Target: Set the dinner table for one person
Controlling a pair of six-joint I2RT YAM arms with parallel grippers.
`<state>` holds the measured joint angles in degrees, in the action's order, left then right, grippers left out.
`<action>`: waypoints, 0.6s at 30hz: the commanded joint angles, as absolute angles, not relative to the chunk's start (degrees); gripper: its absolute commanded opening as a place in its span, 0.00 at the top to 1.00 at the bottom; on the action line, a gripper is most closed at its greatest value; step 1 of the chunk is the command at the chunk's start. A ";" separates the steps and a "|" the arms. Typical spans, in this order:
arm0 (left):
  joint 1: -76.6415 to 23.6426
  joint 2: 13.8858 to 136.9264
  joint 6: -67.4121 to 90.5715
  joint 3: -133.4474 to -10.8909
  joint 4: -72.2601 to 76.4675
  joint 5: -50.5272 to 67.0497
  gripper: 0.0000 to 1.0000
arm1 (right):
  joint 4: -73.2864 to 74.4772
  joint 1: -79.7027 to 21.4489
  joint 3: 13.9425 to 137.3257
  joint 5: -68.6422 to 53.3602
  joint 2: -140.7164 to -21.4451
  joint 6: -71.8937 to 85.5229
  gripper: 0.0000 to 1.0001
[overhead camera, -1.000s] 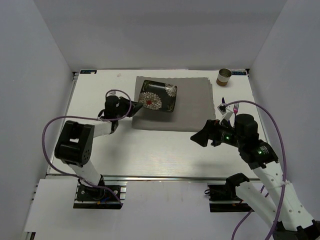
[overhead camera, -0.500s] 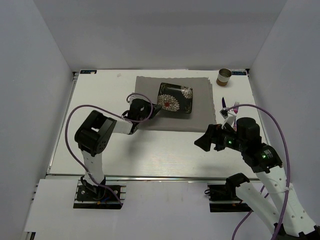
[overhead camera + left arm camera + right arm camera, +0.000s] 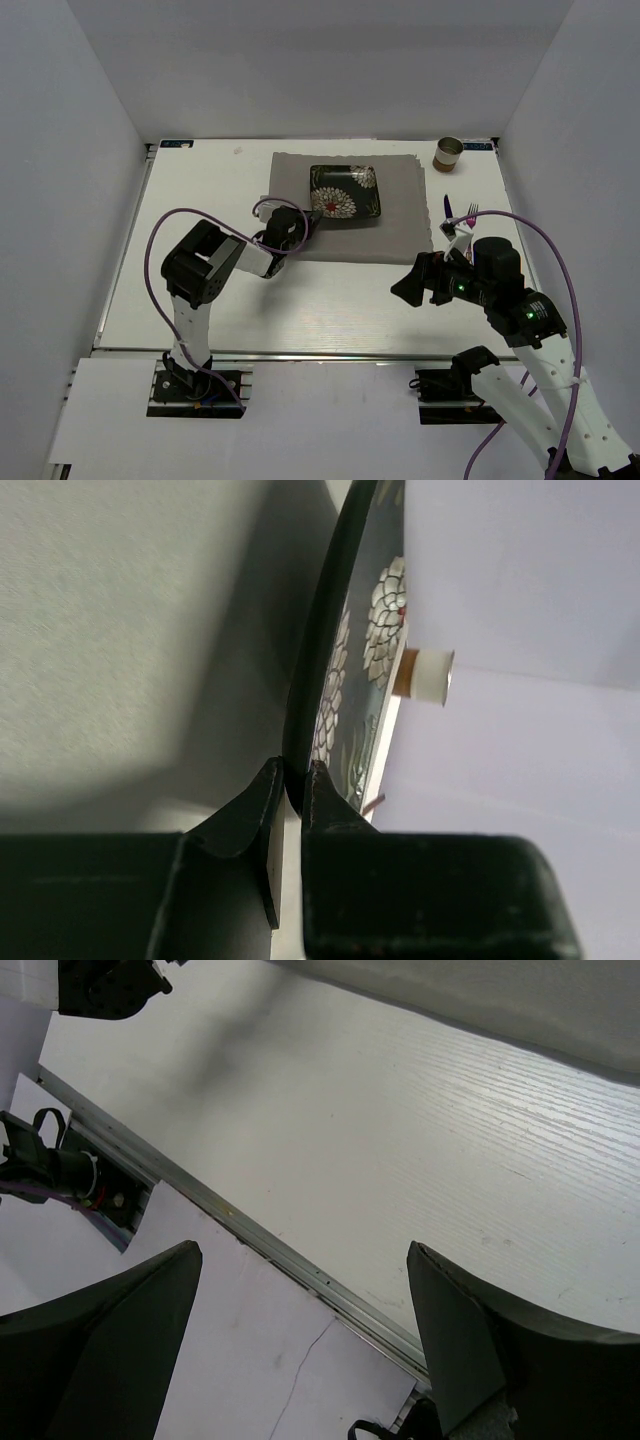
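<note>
The dinner table point(image 3: 190, 200) is a white top carrying a grey placemat point(image 3: 400, 215). A black square plate with white flowers point(image 3: 345, 192) lies over the mat's middle back part. My left gripper point(image 3: 308, 222) is shut on the plate's near-left rim. In the left wrist view the plate point(image 3: 340, 660) shows edge-on above the mat point(image 3: 120, 630), its rim pinched by the gripper point(image 3: 293, 775). Whether the plate rests on the mat I cannot tell. My right gripper point(image 3: 408, 290) hangs open and empty over the table's front right; between its fingers point(image 3: 100, 1340) only tabletop point(image 3: 400, 1140), the metal rail and the white surface beyond it show.
A small brown cup point(image 3: 449, 153) stands at the back right corner. A fork point(image 3: 470, 212) and a purple-handled utensil point(image 3: 447, 210) lie right of the mat, just behind the right arm. A metal rail point(image 3: 250, 1230) runs along the near edge. White walls close three sides.
The left gripper has carried the plate rightwards from the mat's left edge to its middle and squared it up. The right arm has shifted slightly, still open.
</note>
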<state>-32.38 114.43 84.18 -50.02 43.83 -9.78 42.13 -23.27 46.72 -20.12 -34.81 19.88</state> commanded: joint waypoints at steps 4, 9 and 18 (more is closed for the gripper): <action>-32.61 113.20 86.92 -52.82 56.43 -9.24 1.00 | 41.75 -23.20 48.16 -19.86 -34.45 18.46 0.11; -32.61 114.52 86.84 -52.56 57.83 -7.04 1.00 | 41.22 -23.29 47.46 -20.21 -34.54 18.81 0.11; -32.61 115.84 86.92 -52.21 59.68 -4.66 1.00 | 41.13 -23.20 47.02 -20.22 -34.28 18.81 0.11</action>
